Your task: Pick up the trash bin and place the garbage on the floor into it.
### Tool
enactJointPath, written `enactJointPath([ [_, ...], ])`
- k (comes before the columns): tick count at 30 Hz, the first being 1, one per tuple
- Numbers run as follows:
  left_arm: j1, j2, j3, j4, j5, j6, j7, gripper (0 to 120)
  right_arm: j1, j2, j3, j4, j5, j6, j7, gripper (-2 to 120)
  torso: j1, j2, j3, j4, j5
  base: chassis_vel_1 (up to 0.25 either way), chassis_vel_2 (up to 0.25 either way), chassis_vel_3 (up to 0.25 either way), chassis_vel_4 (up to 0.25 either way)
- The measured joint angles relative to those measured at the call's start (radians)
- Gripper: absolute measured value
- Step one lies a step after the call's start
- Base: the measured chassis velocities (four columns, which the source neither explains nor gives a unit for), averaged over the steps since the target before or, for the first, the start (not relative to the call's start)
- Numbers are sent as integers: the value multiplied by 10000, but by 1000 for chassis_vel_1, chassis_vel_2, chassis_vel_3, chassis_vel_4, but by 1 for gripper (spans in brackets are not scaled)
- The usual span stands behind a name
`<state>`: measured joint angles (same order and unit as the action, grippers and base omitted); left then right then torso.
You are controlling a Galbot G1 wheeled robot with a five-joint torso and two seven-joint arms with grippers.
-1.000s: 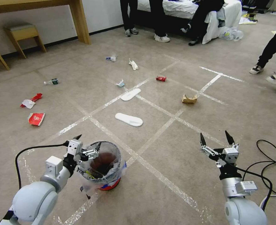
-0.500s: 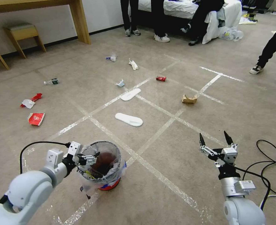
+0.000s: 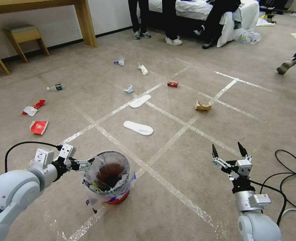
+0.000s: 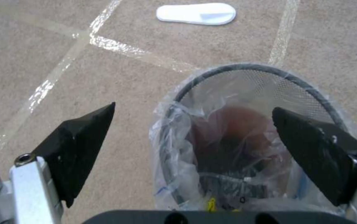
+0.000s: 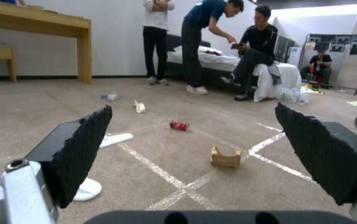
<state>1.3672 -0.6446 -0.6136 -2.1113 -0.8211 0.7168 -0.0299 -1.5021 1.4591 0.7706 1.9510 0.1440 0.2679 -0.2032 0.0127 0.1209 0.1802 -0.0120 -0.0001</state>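
The floor [image 3: 174, 187] was a short-pile beige-brown carpet, matte and slightly mottled, crossed by worn, glossy white tape lines that formed a loose grid. Near the 7 o'clock part of the head view stood the trash bin [image 3: 111, 197], a small round bucket with a grey wire-mesh wall and rim over a red base, lined with a crinkly clear plastic bag whose loose edges spilled over the rim.

The left gripper [image 3: 87, 164] reached in from 8 o'clock on a smooth pale-grey arm, its wedge-shaped black fingers [image 4: 83, 137] spread wide and higher than the bin's rim; in the left wrist view one finger was outside the bag and the other over the bin's mouth, neither clearly touching it. The right gripper [image 3: 228, 150] hung at 5 o'clock above bare carpet, well apart from the bin, its ribbed black fingers [image 5: 78, 146] spread wide around nothing.

The garbage lay scattered toward 12 o'clock: two flat oval white slippers [image 3: 138, 128], a crumpled brown paper bag [image 3: 202, 106] on a tape line at 1 o'clock, a flat red packet [image 3: 39, 127] at 9 o'clock, a crushed red can [image 3: 172, 84] at 1 o'clock and a small bottle [image 3: 55, 87] lying on its side at 10 o'clock.
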Motion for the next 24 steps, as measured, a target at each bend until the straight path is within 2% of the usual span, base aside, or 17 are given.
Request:
enactJointPath([
  [6,-341,41,363,251,-137,40,-35,100,4,33,13,-68,0,38,-2,100,0,0,0,1,1,0,0,0,0],
  [11,-1024,81,1120,562,-493,128,-116,100,6,43,99,-182,31,110,-8,100,0,0,0,0,1,0,0,0,0],
  [13,-1136,98,1235,607,-549,140,-139,100,10,37,115,-197,50,118,-10,100,0,0,0,-1,1,0,0,0,0],
  [14,-1356,130,1472,708,-641,164,-178,100,12,33,147,-217,84,131,-10,100,0,0,0,1,1,0,0,0,0],
  [23,-2138,173,2210,1078,-914,194,-287,100,39,13,219,-251,184,145,-10,100,0,0,0,0,1,0,0,0,0],
  [24,-2347,173,2404,1195,-963,196,-313,100,56,5,243,-275,215,145,-10,100,0,0,0,-1,2,0,0,0,0],
])
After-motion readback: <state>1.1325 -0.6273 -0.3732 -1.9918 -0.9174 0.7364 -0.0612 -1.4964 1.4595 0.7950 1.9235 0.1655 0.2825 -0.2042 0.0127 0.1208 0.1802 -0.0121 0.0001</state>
